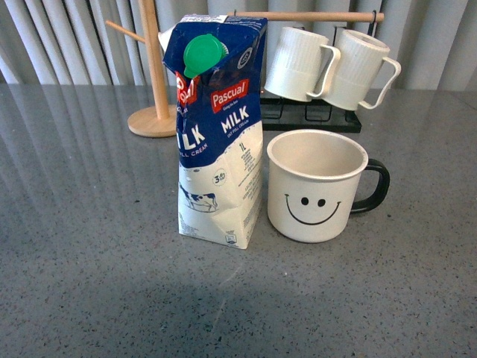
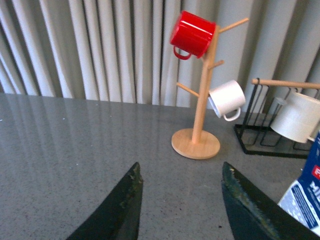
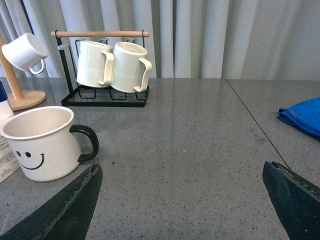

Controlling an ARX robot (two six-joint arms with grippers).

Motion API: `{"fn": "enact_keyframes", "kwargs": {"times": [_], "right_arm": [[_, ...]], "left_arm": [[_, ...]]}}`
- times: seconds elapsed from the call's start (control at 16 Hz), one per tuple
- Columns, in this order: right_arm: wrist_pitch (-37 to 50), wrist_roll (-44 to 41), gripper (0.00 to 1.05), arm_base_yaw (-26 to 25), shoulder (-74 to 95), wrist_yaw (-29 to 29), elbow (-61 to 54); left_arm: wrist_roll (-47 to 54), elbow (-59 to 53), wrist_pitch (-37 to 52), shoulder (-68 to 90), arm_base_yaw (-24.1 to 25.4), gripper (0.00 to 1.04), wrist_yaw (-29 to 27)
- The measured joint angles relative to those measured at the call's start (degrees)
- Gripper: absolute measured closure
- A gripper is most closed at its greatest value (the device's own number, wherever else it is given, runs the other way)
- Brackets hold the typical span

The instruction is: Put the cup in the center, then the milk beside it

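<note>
The cup [image 1: 317, 186], a wide white mug with a black smiley face and black handle, stands upright on the grey table in the front view. Close on its left stands the milk [image 1: 218, 130], a tall blue-and-white carton with a green cap. The right wrist view shows the cup [image 3: 41, 142] too. A corner of the milk [image 2: 304, 195] shows in the left wrist view. My left gripper [image 2: 181, 172] is open over bare table, apart from the carton. My right gripper [image 3: 181, 172] is open wide, with nothing between its fingers and the cup off to one side. Neither arm shows in the front view.
A wooden mug tree [image 2: 197, 100] holds a red mug [image 2: 192, 34] and a small white cup [image 2: 227, 99]. A black rack [image 1: 313, 112] behind the cup carries two ribbed white mugs [image 1: 332, 66]. A blue cloth [image 3: 302, 116] lies on the table in the right wrist view.
</note>
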Motion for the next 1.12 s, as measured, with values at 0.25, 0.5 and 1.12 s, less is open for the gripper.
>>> {"fn": "enact_keyframes", "kwargs": {"times": [0.25, 0.5, 1.12], "right_arm": [[-0.02, 0.02, 0.07, 0.0, 0.0, 0.0, 0.0], [0.0, 0.02, 0.07, 0.0, 0.0, 0.0, 0.0], [-0.02, 0.0, 0.07, 0.0, 0.0, 0.0, 0.0]], "left_arm": [[0.81, -9.53, 1.95, -5.95, 2.71, 1.03, 3.82], [0.9, -14.97, 1.99, -11.78, 7.98, 1.03, 9.33], [0.87, -21.16, -4.22, -24.3, 7.96, 1.03, 9.29]]}}
